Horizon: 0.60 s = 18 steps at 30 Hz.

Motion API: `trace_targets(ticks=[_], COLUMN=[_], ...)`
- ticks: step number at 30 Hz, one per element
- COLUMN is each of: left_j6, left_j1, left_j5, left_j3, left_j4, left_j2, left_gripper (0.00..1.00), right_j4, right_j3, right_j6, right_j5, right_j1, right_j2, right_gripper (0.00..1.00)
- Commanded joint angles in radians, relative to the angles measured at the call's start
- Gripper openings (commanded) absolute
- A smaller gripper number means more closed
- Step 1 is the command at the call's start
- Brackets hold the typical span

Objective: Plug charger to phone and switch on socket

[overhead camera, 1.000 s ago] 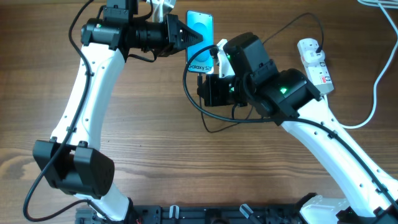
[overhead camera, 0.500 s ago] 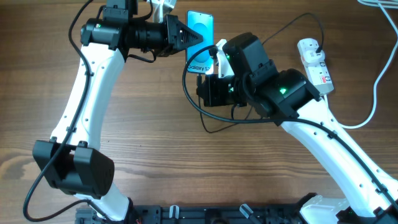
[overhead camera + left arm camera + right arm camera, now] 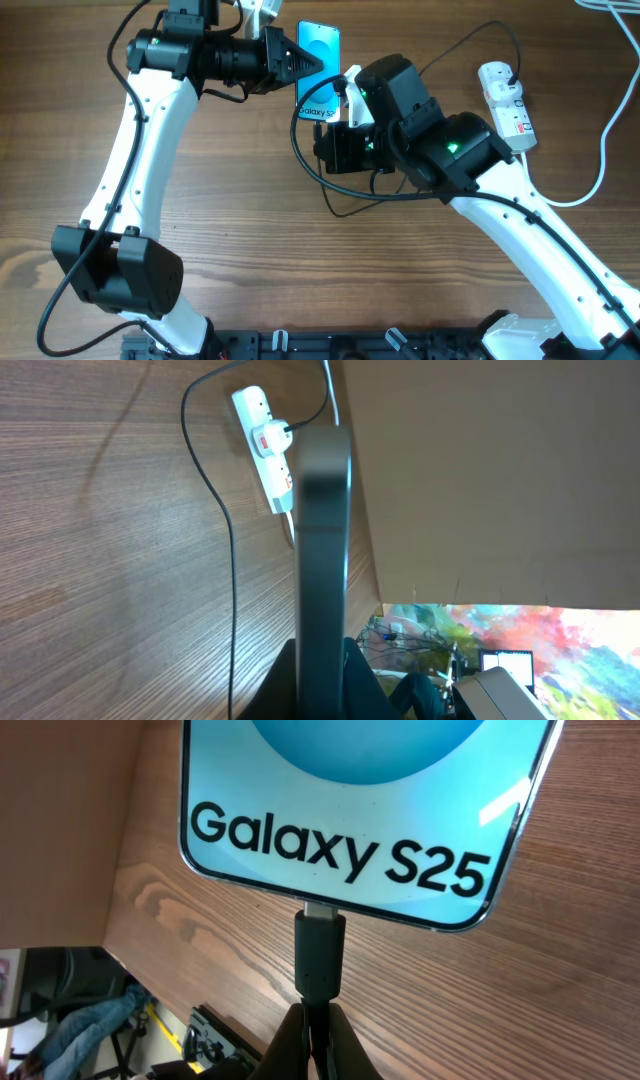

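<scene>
The phone (image 3: 318, 62), with a cyan screen lettered "Galaxy S25", is held by my left gripper (image 3: 296, 62), shut on its side edge. In the left wrist view the phone (image 3: 322, 550) shows edge-on between the fingers (image 3: 322, 690). My right gripper (image 3: 318, 1030) is shut on the charger's black cable just behind its dark connector (image 3: 320, 955), whose tip sits in the phone's (image 3: 350, 810) bottom port. The black cable (image 3: 310, 160) loops below the phone and runs to the white socket (image 3: 505, 105) at the right, also in the left wrist view (image 3: 265, 445).
The socket's thick white cord (image 3: 605, 120) curves along the table's right edge. The right arm's body (image 3: 440, 145) lies between phone and socket. A black rail (image 3: 330, 345) runs along the front edge.
The phone, with both grippers on it and on the charger, has shifted slightly to the left. The cable loop moved a little with them.
</scene>
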Motion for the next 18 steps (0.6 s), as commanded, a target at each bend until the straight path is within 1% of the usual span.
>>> trace_targets(ticks=[1, 8, 11, 18], left_j6=[0.028, 0.043, 0.05, 0.05], left_j1=[-0.008, -0.008, -0.008, -0.008], left_j5=[0.054, 0.06, 0.119, 0.119], left_j3=[0.005, 0.005, 0.005, 0.005], left_j4=[-0.024, -0.036, -0.039, -0.04], left_j2=[-0.002, -0.002, -0.002, -0.002], left_gripper=[0.04, 0.04, 0.04, 0.04], right_j4=[0.048, 0.063, 0.078, 0.087], right_j3=[0.03, 0.03, 0.03, 0.03], right_j6=[0.012, 0.014, 0.014, 0.011], right_j5=[0.049, 0.051, 0.064, 0.063], right_j1=[-0.013, -0.014, -0.023, -0.056], right_j2=[-0.006, -0.006, -0.006, -0.006], right_gripper=[0.04, 0.04, 0.04, 0.05])
